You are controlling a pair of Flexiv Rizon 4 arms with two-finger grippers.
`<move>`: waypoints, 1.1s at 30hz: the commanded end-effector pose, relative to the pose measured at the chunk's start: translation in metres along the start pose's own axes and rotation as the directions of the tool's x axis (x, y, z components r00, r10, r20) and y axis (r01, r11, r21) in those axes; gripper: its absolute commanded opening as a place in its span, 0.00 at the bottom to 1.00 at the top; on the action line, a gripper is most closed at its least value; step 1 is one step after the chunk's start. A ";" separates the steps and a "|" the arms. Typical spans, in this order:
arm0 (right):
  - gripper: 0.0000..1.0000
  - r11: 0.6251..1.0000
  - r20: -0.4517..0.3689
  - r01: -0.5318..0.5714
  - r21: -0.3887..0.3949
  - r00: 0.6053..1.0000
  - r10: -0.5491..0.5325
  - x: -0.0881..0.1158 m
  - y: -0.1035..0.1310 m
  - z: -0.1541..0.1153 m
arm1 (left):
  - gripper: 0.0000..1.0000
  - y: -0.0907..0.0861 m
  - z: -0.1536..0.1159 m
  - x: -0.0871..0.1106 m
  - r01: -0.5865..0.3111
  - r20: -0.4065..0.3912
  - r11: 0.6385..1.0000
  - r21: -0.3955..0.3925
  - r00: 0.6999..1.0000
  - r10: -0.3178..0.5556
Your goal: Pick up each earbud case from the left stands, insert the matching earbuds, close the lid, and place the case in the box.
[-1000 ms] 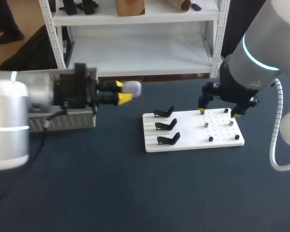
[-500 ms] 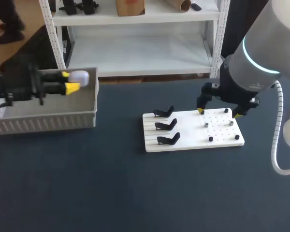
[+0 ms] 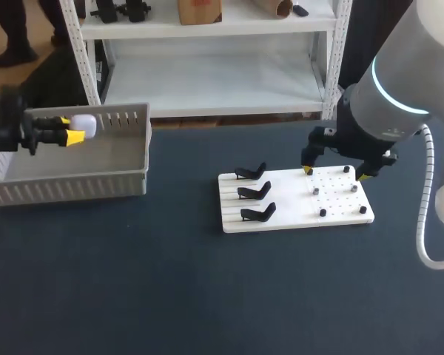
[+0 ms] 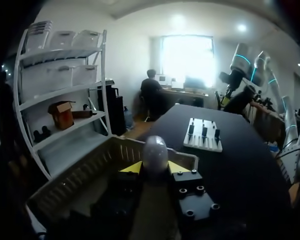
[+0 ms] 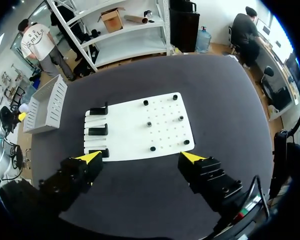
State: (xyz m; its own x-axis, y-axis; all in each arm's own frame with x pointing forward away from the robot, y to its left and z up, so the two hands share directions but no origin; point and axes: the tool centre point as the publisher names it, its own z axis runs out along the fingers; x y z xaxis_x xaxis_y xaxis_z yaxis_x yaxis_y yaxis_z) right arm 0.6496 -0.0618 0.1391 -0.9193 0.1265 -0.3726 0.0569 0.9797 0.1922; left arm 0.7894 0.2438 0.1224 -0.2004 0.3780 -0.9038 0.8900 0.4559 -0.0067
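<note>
Left fingers (image 3: 75, 137) clamped the earbud case (image 3: 86, 125) above the box (image 3: 74, 185); lowering it well inside before releasing seemed wise; right fingers (image 3: 308, 170) stood wide apart, empty.

No legible text, label, number or sign on the surface (image 3: 207, 296), white board (image 3: 340, 214) unmarked, box (image 3: 74, 185) at 10 o'clock plain, earbud case (image 3: 84, 125) blank

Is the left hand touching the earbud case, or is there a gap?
Touching. In the left wrist view, both yellow fingertips of the left hand press the earbud case from two sides.
</note>
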 end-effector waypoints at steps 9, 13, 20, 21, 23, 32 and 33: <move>1.00 1.000 0.011 -0.002 -0.001 1.000 0.002 0.003 -0.001 0.000 | 0.00 0.039 0.031 0.035 0.126 -0.254 0.989 0.078 0.962 -0.102; 1.00 1.000 0.011 -0.002 -0.001 1.000 0.002 0.003 -0.001 0.000 | 0.00 0.041 0.037 0.058 0.164 -0.265 0.983 0.076 0.954 -0.139; 1.00 1.000 0.011 -0.002 -0.001 1.000 0.002 0.003 -0.001 0.000 | 0.96 0.038 0.038 0.072 0.176 -0.222 0.982 0.061 0.962 -0.159; 1.00 1.000 0.011 -0.002 -0.001 1.000 0.002 0.003 -0.001 0.000 | 1.00 0.038 0.036 0.070 0.164 -0.205 0.985 0.058 0.967 -0.149; 1.00 1.000 0.011 -0.002 -0.001 1.000 0.002 0.003 -0.001 0.000 | 1.00 0.035 0.033 0.062 0.145 -0.211 0.988 0.060 0.969 -0.129; 1.00 1.000 0.011 -0.002 -0.001 1.000 0.002 0.003 -0.001 0.000 | 1.00 -0.005 0.012 -0.006 0.016 -0.178 0.999 0.043 0.984 -0.008; 1.00 1.000 0.011 -0.002 -0.001 1.000 0.002 0.003 -0.001 0.000 | 1.00 -0.013 0.010 -0.013 -0.002 -0.175 0.999 0.047 0.984 0.010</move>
State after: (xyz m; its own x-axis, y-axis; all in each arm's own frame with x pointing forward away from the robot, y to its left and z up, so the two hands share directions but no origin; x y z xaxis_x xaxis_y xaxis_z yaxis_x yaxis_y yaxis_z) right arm 0.6495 -0.0618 0.1389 -0.9189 0.1265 -0.3737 0.0566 0.9796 0.1926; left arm 0.8198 0.2361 0.1078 -0.2714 0.5058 -0.8188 0.9266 0.3674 -0.0801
